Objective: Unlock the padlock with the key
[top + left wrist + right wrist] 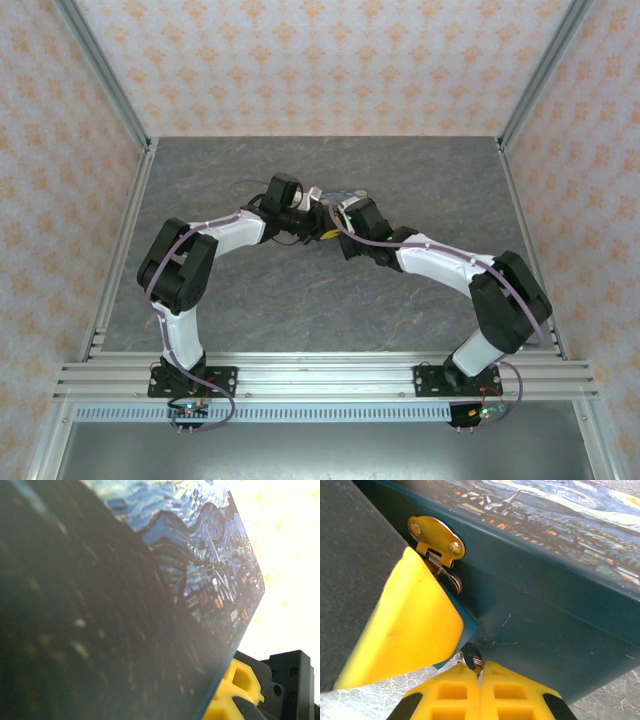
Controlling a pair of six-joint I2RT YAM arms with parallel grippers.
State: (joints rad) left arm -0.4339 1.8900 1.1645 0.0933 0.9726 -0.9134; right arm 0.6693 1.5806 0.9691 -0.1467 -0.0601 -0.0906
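Your right hand (479,675) is clenched on the key (472,659), padlock (468,624) just beyond it; left hand (314,203) clenched, close by the tin (545,610).

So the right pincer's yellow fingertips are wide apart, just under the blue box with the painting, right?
Not wide apart. The right wrist view shows the right pincer with its yellow fingertips pressed together, nipping a tiny metal bit, probably the key, just under the blue box with the painting.

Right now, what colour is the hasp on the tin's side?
Shiny gold hasp, on the dark teal tin; right wrist view shows it best.
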